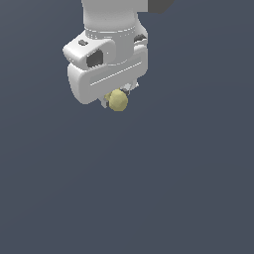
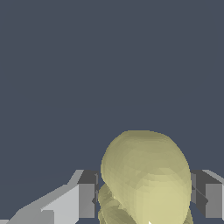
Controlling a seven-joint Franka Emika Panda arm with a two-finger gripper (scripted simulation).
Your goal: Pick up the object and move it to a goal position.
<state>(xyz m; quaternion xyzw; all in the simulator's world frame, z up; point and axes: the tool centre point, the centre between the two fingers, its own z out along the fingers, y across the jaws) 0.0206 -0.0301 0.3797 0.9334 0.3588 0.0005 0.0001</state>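
The tool (image 1: 115, 100) is closed on the pale yellow ball (image 1: 118, 100), which sits between its fingers (image 2: 86, 200); it seems lifted clear of the worktop (image 1: 149, 198), presumably for carrying goalward.

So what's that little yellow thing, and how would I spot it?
Find the big white gripper hanging over the plain dark floor. Between its fingers sits a small pale yellow ball, slightly lumpy. It's the only coloured thing in view.
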